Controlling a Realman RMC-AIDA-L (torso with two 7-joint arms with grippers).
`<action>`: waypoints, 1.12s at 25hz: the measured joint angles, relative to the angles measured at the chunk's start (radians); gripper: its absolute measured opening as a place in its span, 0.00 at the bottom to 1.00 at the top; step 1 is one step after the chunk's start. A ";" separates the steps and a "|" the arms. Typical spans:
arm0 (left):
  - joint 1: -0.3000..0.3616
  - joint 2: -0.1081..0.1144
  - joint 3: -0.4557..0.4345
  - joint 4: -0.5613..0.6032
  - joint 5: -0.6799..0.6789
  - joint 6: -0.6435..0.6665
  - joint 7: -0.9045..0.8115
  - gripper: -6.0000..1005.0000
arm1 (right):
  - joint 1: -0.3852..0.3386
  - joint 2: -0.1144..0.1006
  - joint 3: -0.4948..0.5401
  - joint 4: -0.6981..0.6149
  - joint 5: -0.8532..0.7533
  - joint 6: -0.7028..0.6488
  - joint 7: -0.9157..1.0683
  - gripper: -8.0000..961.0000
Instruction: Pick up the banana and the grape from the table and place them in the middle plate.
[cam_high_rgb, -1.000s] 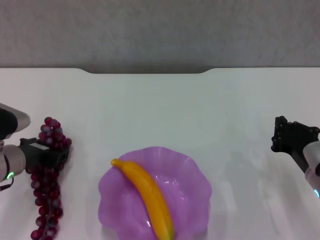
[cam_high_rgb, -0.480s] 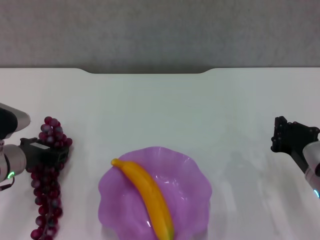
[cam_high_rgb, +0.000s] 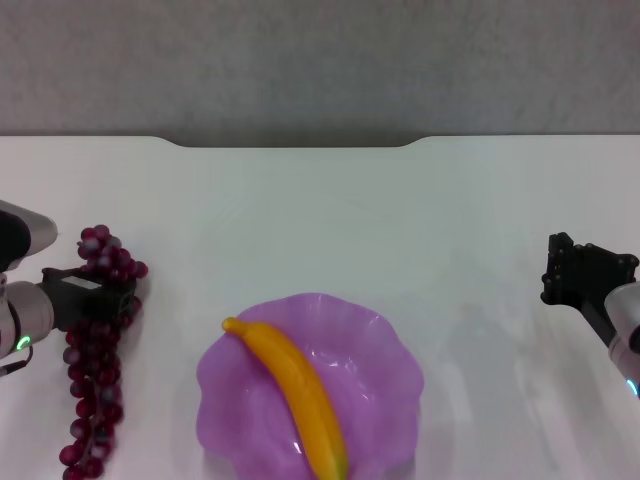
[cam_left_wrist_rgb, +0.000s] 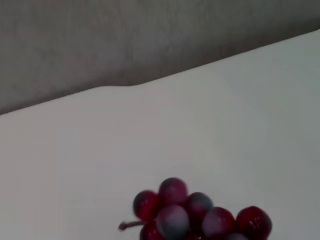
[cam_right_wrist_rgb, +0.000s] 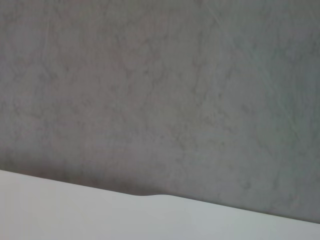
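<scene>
The banana (cam_high_rgb: 295, 395) lies slantwise across the light purple middle plate (cam_high_rgb: 385, 355) near the front of the white table (cam_high_rgb: 330, 215). The grape (cam_high_rgb: 92, 385), a long dark red bunch, hangs at the left of the table with its upper end (cam_left_wrist_rgb: 192, 212) in the left wrist view. My left gripper (cam_high_rgb: 92, 297) is closing on the bunch near its top. My right gripper (cam_high_rgb: 580, 275) hovers idle at the table's right edge, away from both fruits.
A grey wall (cam_high_rgb: 320, 65) rises behind the table's far edge, which has a shallow notch in the middle. Bare tabletop lies between the plate and the right arm.
The left gripper and the grape bunch have risen slightly and shifted a little away from me. The banana, plate and right arm have not moved.
</scene>
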 joint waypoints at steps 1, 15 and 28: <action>0.001 0.000 0.000 -0.001 -0.016 0.000 0.014 0.49 | 0.000 0.000 0.000 0.000 0.000 0.000 0.000 0.03; 0.006 0.001 -0.005 -0.004 -0.079 0.000 0.068 0.37 | 0.000 0.000 0.000 0.000 0.000 0.000 0.000 0.03; 0.012 0.002 -0.008 -0.031 -0.326 -0.009 0.251 0.31 | 0.000 0.000 0.000 0.002 0.000 0.000 0.000 0.03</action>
